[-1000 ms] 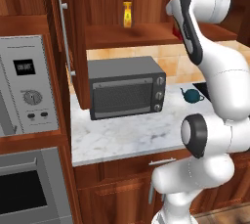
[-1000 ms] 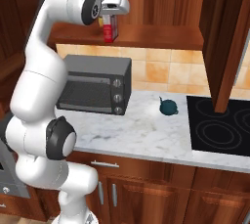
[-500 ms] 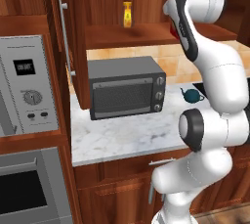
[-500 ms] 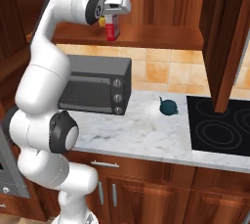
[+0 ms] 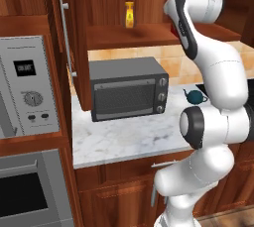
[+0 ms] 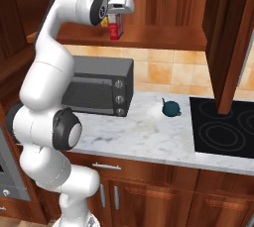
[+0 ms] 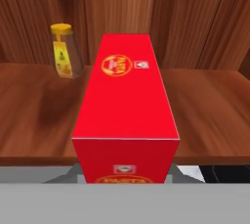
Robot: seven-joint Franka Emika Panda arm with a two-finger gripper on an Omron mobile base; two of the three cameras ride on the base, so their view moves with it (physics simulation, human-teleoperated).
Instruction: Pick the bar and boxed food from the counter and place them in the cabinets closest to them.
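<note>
In the right base view the toaster oven (image 6: 97,92) sits at 9 o'clock on the marble counter (image 6: 144,137), with a small dark teal teapot (image 6: 171,108) toward 3 o'clock of it, near the black cooktop (image 6: 225,128). At 12 o'clock the gripper (image 6: 116,19) pinches the red pasta carton (image 6: 115,27) between its fingers, holding it upright at the front edge of the open wall cabinet's shelf (image 6: 163,37). In the hand view the carton (image 7: 126,105) stands in the middle and the yellow bottle (image 7: 63,51) is at 10 o'clock behind it on the shelf.

yellow bottle (image 5: 129,15), toaster oven (image 5: 128,93), teal teapot (image 6: 171,108), stovetop (image 6: 224,127)
</note>
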